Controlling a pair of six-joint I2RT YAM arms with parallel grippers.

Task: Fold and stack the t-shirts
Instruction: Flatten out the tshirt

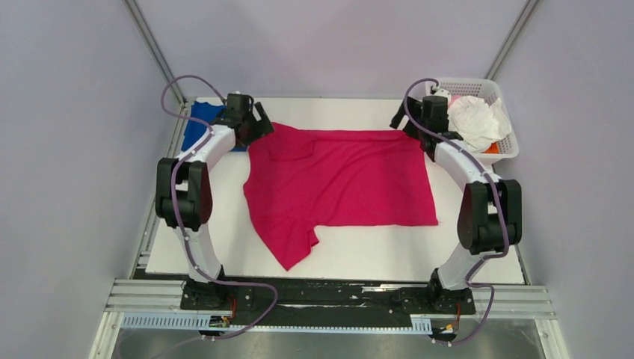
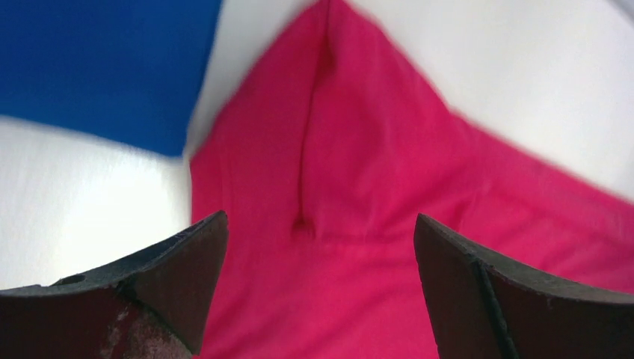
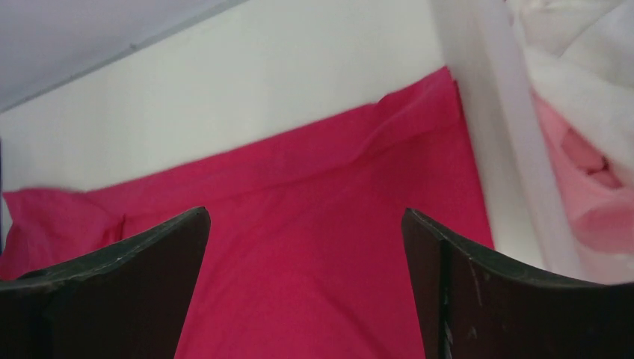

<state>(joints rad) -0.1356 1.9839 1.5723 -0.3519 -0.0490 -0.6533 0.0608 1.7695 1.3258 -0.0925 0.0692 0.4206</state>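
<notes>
Sprawling across the table (image 1: 359,254), magenta-pink t-shirt (image 1: 340,183) (sleeve dangling).

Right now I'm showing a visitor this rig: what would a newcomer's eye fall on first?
The magenta t-shirt spread across the middle of the white table, one sleeve trailing toward the near edge. The left tool and right tool hang open over its far corners. A blue t-shirt lies far left, a white basket of crumpled cloth far right.
</notes>
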